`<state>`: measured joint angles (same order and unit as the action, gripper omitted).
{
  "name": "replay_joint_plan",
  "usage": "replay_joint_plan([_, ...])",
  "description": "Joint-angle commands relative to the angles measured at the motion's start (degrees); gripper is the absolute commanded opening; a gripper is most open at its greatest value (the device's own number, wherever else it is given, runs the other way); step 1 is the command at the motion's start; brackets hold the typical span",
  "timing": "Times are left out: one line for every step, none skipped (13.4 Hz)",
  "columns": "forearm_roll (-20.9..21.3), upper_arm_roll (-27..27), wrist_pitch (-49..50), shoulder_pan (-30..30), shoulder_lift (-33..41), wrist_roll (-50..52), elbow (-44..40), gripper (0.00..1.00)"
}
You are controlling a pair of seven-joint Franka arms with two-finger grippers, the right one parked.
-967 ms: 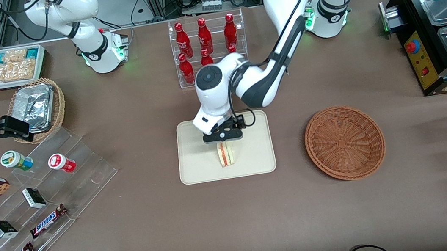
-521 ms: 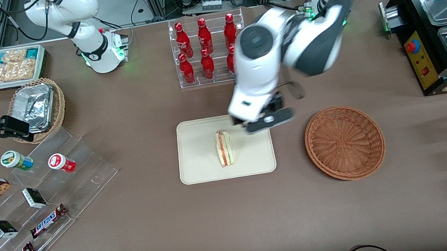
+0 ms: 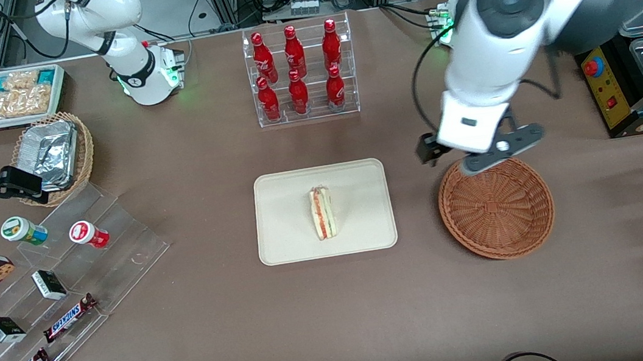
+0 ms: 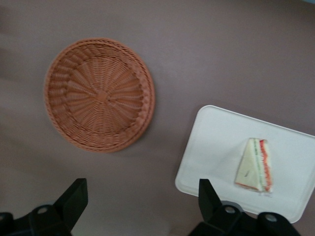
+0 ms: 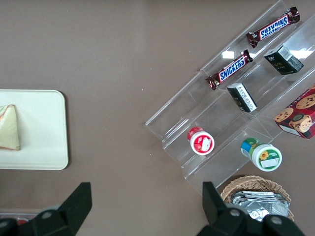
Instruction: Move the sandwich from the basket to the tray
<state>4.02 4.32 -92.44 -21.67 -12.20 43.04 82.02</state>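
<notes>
The sandwich (image 3: pixel 323 212) is seen lying on the tray (image 3: pixel 285 234), roughly in the tray's middle, with its red and green filling edge facing upward. Bare cream surface is left all around it, and no rim of the tray is touched by the bread. In the left wrist view the sandwich (image 4: pixel 255 164) is shown clear of the tray (image 4: pixel 216 142) edges as well.

The gripper (image 3: pixel 485 155) is held raised above the table, over the rim of the basket (image 3: pixel 496 208) that lies farther from the front camera, well apart from the sandwich. Its fingers (image 4: pixel 74 199) are spread wide apart, and nothing is held between them. The basket (image 4: pixel 98 96) is seen with only its woven bottom showing inside.

A strip of bare brown tablecloth (image 3: pixel 416 205) is left between the tray and the basket; the two are near each other but not touching. A wide band of open cloth is also left between the tray and the bottle rack (image 3: pixel 299 73), which stands farther from the front camera. Toward the parked arm's end of the table, a clear stepped display (image 3: pixel 64 285) with snack bars and small tubs is set well apart from the tray.
</notes>
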Motion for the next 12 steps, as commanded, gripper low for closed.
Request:
replay_joint_plan([-0.86, 0.6, 1.91, 3.9, 2.62, -4.8, 1.74, 0.99])
replay_joint_plan([-0.95, 0.51, 2.0, 5.31, 3.06, -6.81, 1.74, 0.99])
replay_joint_plan([-0.95, 0.6, 2.08, 6.89, 3.32, -9.53, 1.83, 0.99])
replay_joint_plan([-1.12, 0.6, 2.78, 8.73, 3.76, -12.52, 1.83, 0.99])
replay_joint_plan([-2.43, 0.6, 4.09, 10.49, 4.11, -16.11, 1.83, 0.99])
replay_joint_plan([-3.92, 0.6, 5.15, 12.25, 5.16, -19.89, 1.92, 0.99])
replay_joint_plan([-4.37, 0.6, 6.12, 13.31, 5.61, -22.19, 1.92, 0.99])
replay_joint_plan([-4.46, 0.6, 7.52, 14.63, 6.05, -24.65, 2.09, 0.99])
replay_joint_plan([-4.46, 0.6, 8.14, 15.94, 7.01, -27.37, 3.05, 0.99])
replay_joint_plan([-4.46, 0.51, 8.15, 16.57, 7.8, -29.58, 3.93, 0.99])
replay_joint_plan([-4.46, 0.51, 8.15, 17.44, 7.98, -30.55, 4.11, 0.99])
replay_joint_plan([-4.46, 0.51, 8.24, 18.41, 7.98, -31.87, 4.12, 0.99])
